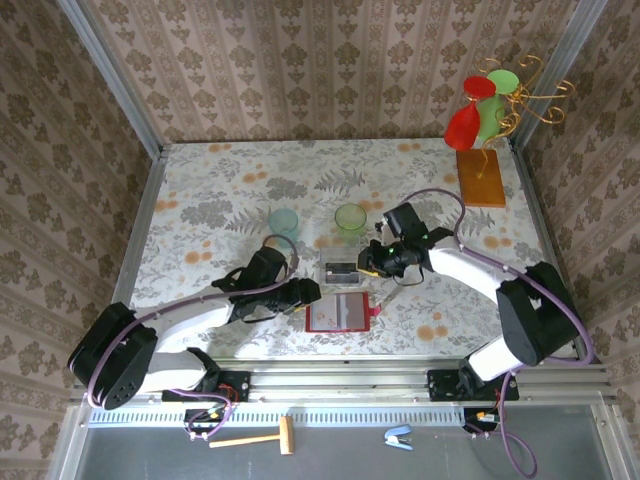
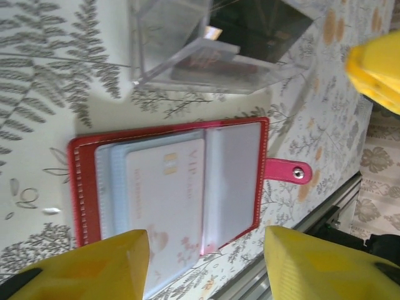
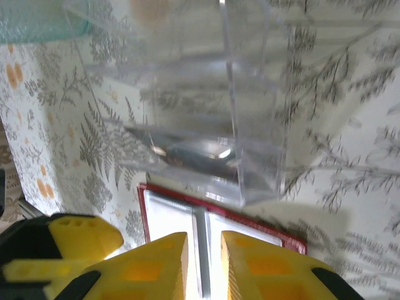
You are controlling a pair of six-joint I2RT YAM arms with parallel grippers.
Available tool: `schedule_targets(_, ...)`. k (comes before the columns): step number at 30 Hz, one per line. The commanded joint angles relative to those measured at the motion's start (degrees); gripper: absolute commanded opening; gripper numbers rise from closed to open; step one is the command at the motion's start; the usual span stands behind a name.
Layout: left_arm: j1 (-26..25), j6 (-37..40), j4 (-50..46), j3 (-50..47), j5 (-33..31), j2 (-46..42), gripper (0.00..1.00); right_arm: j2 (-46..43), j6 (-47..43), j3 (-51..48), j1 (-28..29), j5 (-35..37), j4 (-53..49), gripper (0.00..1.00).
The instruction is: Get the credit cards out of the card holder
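Narrowly parted fingers [image 3: 150, 272] hang over the open card holder [image 3: 244, 226], clear box [image 3: 250, 125] seemingly just beyond.

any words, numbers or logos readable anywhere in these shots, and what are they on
"VIP": on the white card in the open red card holder, seen from the left wrist.
Fine print line beside "VIP" on the same card: too small to read.
Dark cards inside the clear plastic box: blurred, nothing legible.
Top and right wrist views: no legible text.
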Motion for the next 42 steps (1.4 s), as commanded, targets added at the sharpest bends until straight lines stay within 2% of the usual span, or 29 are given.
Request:
schedule_targets(1, 0.25, 0.25, 1.92, -0.89, 0.90, 0.66, 0.43, -2.58, 4.15, -3.28, 2.40, 1.08, 0.19, 0.20)
schedule_targets(7, -0.02, -0.48, 5.59, -0.85, 2.75, 3.09, 0.30, -4.91, 11.05, -9.09, 7.72, 0.90, 7.36, 0.20)
schedule_targets(14, -0.68, -0.66, 7.46, -1.28, 4.25, 5.80, 0.25, -4.04, 16.89, -13.31, 11.74, 0.07, 16.46, 0.19)
schedule_targets(25, -1.72, -0.04, 7.52, -1.33, 5.35, 9.41, 0.24, 2.42, 20.94, -13.89, 15.70, -2.24, 24.46, 0.20)
schedule_targets(42, -1.84, 1.45, 4.56, -1.03, 3.84, 9.42, 0.24, 5.63, 20.27, -13.98, 17.45, -0.66, 23.50, 0.20)
